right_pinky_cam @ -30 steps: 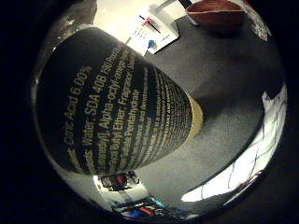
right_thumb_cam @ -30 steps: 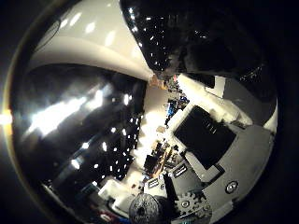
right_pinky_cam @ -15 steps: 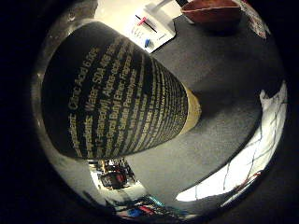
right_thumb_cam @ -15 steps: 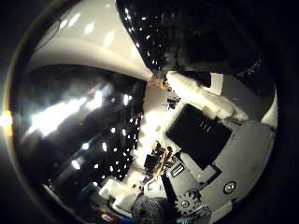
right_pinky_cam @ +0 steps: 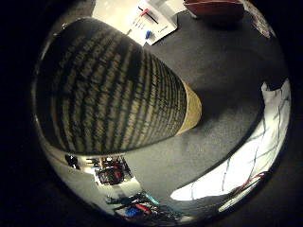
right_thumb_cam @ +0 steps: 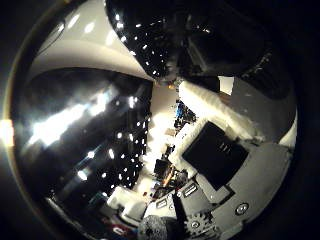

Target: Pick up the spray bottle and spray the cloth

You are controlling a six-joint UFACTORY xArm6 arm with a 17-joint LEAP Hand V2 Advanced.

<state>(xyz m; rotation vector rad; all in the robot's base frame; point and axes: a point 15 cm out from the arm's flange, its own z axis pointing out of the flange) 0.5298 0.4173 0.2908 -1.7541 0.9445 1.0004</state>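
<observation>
Spray bottle (right_pinky_cam: 113, 90), dark label's pale print unreadable, above grey table (right_pinky_cam: 227, 75).

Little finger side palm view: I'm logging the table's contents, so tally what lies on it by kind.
White checked cloth: 1
Brown bowl: 1
White sheet with markers: 1
Total: 3, all on the dark table.

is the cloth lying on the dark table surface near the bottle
Yes, the white checked cloth lies flat on the dark table, a short way from the base of the spray bottle that fills the little finger side view.
</observation>
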